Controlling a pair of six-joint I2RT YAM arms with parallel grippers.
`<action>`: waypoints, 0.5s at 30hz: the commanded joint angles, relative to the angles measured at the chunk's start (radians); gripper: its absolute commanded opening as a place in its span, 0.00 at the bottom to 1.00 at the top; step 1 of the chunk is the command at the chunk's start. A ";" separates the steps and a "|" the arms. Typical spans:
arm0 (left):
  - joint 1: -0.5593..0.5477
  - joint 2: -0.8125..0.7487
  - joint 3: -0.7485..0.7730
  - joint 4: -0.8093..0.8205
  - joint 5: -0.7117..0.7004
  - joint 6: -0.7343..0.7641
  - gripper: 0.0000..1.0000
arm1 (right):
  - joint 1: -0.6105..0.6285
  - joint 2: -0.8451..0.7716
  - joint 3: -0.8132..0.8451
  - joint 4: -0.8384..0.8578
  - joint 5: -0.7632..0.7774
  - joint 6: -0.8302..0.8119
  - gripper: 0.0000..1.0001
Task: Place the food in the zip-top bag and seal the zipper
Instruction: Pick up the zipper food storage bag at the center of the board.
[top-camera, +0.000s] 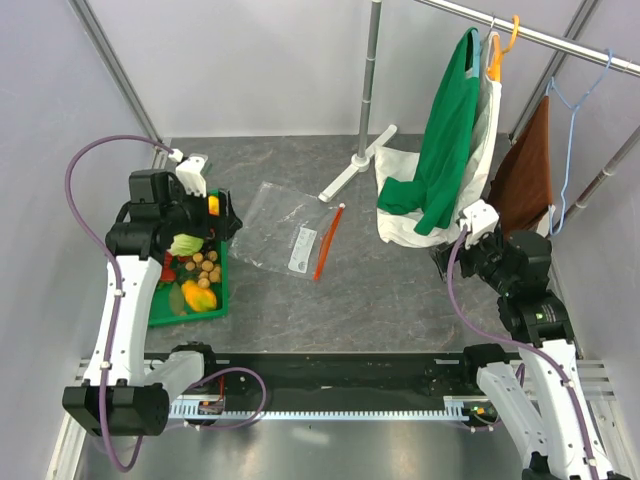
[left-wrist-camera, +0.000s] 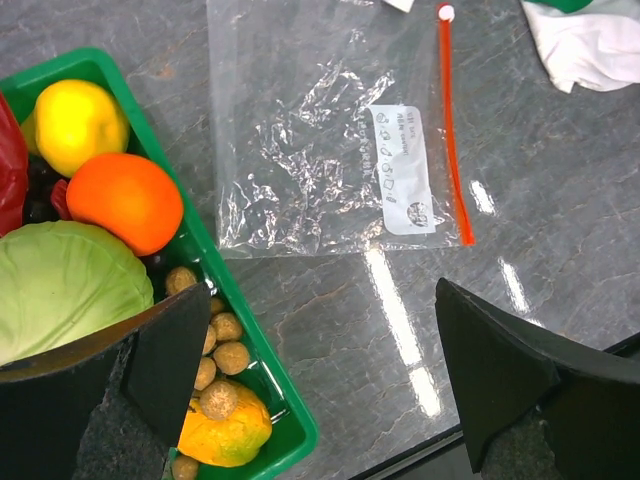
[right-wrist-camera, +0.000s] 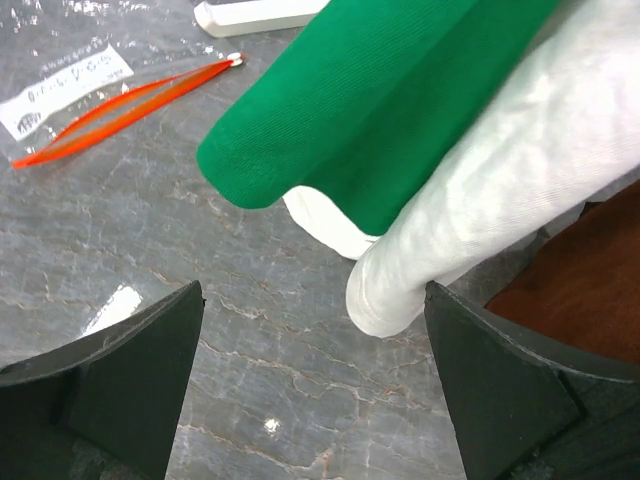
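1. Top external view: a grey stone-look table (top-camera: 400, 300) is seen from above, w/ two robot arms bolted at its near edge.
2. The zip-top bag (top-camera: 280, 228) is laid flat near the table ctr, white label up. The zipper (top-camera: 329, 242) is run along the bag edge nearest the R arm.
3. In the R wrist view, the zipper's two red-orange strips are seen bowed slightly apart.
4. A green tray (left-wrist-camera: 200, 240) is set just left of the bag, near it but not touching.
5. All the food is kept in the tray: a pale green cabbage (left-wrist-camera: 60, 285), a yellow-orange mango-like fruit (left-wrist-camera: 225, 435), a cluster of tan balls (left-wrist-camera: 215, 345) and a red lobster (left-wrist-camera: 10, 165), mostly cut off at the frame edge.
6. The left gripper (left-wrist-camera: 320, 380) is held above the tray's bag-side rim. Its jaws are spread wide and nothing is gripped.
7. The right gripper (right-wrist-camera: 315, 390) is held over bare table, well apart from the bag. Its jaws are also spread wide, w/ nothing gripped.
8. A hanging green garment (right-wrist-camera: 380, 90) and a white one are seen just ahead of the R fingers.
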 joint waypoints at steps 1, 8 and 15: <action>-0.004 0.035 0.046 0.009 -0.042 -0.010 1.00 | -0.002 -0.017 -0.024 -0.009 -0.046 -0.083 0.98; -0.289 0.126 0.072 0.041 -0.258 0.134 1.00 | -0.002 -0.014 -0.067 -0.023 -0.068 -0.175 0.98; -0.467 0.319 0.141 0.093 -0.338 0.097 0.90 | -0.002 0.029 -0.099 -0.048 -0.086 -0.264 0.98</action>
